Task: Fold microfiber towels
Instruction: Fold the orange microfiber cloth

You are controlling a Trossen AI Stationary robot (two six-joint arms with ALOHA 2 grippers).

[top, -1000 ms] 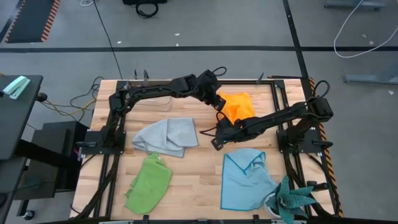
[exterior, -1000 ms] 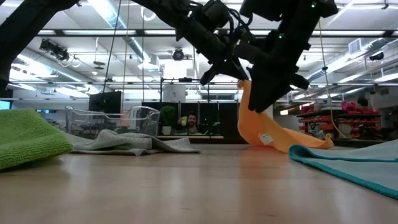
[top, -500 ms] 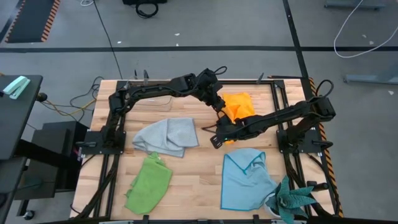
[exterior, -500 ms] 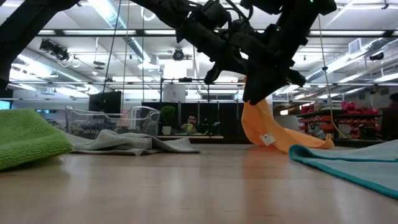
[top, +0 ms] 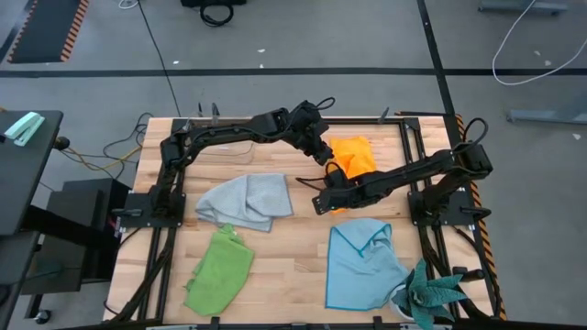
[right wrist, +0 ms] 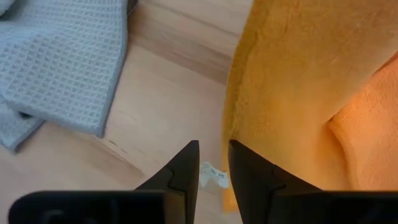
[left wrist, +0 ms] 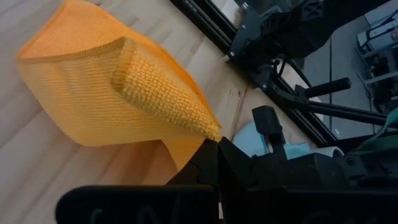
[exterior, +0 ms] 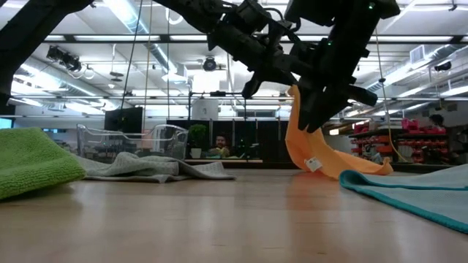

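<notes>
The orange-yellow towel (top: 356,156) lies at the table's far right, one part raised. My left gripper (top: 326,160) is shut on that raised part and also shows in the low view (exterior: 281,77). My right gripper (top: 318,205) is open by a narrow gap, level with the towel's hanging edge (right wrist: 231,124) and just on its near-left side. A white tag (right wrist: 211,177) shows between its fingers. The grey towel (top: 248,202), the lime green towel (top: 220,266) and the light blue towel (top: 362,261) lie crumpled on the table. My left gripper pinches a bunched corner or fold of the orange-yellow towel (left wrist: 199,121) between its two fingers, coming slanting from the table's left. The towel hangs below the fingers (exterior: 303,139), and its lower part (exterior: 351,169) lies on the table. Whether my right gripper touches the hanging edge, I cannot tell.
A teal spiky plant (top: 431,293) stands at the near right corner. A clear plastic box (exterior: 131,139) stands at the far left. Bare wood lies between the grey and light blue towels (top: 303,238).
My left gripper has gone a little toward the table's near edge, still holding the orange-yellow towel's raised part. My right gripper has hardly moved.
</notes>
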